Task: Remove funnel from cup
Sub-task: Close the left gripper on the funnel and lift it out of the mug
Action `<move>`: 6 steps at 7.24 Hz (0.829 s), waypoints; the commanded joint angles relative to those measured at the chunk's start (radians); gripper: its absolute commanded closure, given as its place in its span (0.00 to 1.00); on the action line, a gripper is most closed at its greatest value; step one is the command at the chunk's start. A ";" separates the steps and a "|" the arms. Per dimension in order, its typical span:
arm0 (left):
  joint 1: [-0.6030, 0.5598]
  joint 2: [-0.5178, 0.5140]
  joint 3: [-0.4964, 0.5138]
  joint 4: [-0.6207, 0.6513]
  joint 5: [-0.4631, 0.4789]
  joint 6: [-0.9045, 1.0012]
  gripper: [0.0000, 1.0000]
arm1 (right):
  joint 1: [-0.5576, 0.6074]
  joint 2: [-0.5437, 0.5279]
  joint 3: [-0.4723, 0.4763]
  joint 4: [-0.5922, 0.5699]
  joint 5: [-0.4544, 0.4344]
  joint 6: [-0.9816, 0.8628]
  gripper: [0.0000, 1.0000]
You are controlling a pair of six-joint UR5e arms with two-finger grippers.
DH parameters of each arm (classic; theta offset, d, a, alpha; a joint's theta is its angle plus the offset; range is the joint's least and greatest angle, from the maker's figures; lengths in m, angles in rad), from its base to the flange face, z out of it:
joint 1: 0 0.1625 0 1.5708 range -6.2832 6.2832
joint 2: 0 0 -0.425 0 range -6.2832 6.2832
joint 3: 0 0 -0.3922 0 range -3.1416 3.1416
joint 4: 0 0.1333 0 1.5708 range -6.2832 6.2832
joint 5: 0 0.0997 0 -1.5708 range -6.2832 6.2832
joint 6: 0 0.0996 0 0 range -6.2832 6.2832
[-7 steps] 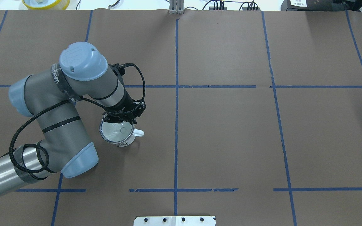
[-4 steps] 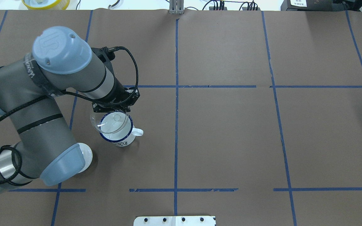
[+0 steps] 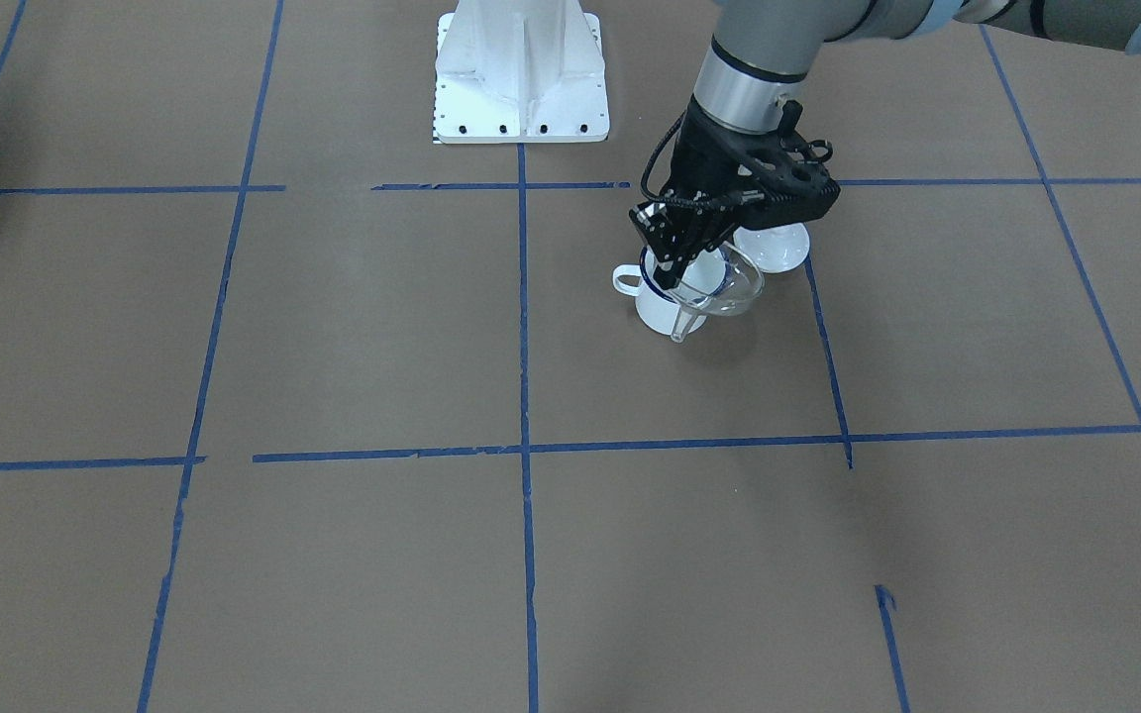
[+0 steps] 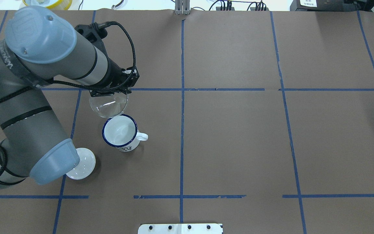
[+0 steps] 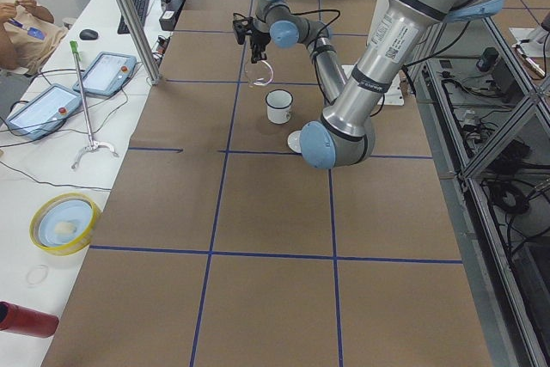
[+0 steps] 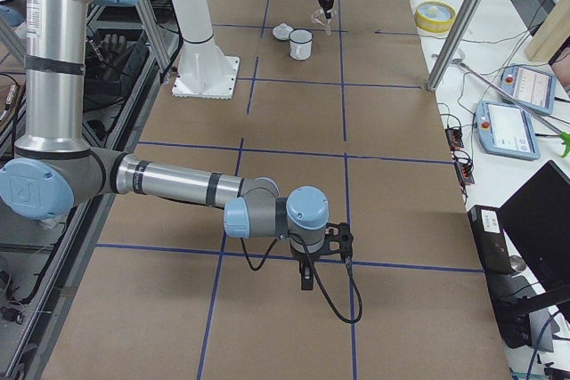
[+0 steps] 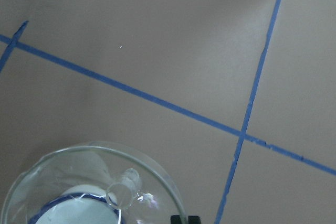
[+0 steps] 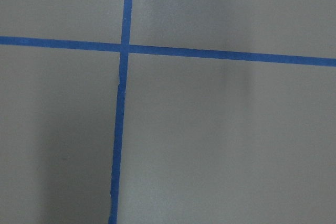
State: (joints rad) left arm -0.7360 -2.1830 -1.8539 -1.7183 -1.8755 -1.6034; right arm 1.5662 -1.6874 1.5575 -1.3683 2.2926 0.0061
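Observation:
My left gripper (image 4: 110, 93) is shut on the rim of the clear funnel (image 4: 108, 104) and holds it tilted in the air, clear of the cup and just beyond it. The white cup (image 4: 119, 131) with a dark blue rim stands upright on the table, handle to the right. The front view shows the funnel (image 3: 716, 287) hanging by the cup (image 3: 658, 312). In the left wrist view the funnel (image 7: 89, 187) fills the lower left, the cup's rim (image 7: 68, 203) seen through it. My right gripper (image 6: 305, 280) hovers low over the table far away; I cannot tell if it is open.
A white round lid (image 4: 82, 168) lies on the table near the cup, partly under my left arm's elbow. Blue tape lines grid the brown table. The robot's white base plate (image 3: 521, 69) stands at the near edge. A yellow-rimmed dish (image 5: 60, 223) sits at the far side.
My left gripper has lifted the funnel out of the cup and carried it up and away toward the table's far side. The cup stays in place. The arm's elbow has uncovered the white lid.

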 commanded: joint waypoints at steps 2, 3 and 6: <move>-0.060 0.005 0.302 -0.501 0.146 -0.146 1.00 | 0.000 0.000 -0.001 0.000 0.001 0.000 0.00; -0.074 0.006 0.417 -0.711 0.215 -0.215 1.00 | 0.000 0.000 -0.001 0.000 0.001 0.000 0.00; -0.063 0.074 0.528 -0.979 0.292 -0.330 1.00 | 0.000 0.000 -0.001 0.000 0.001 0.000 0.00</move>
State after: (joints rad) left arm -0.8060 -2.1364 -1.3815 -2.5680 -1.6018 -1.8669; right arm 1.5662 -1.6874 1.5574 -1.3683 2.2933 0.0061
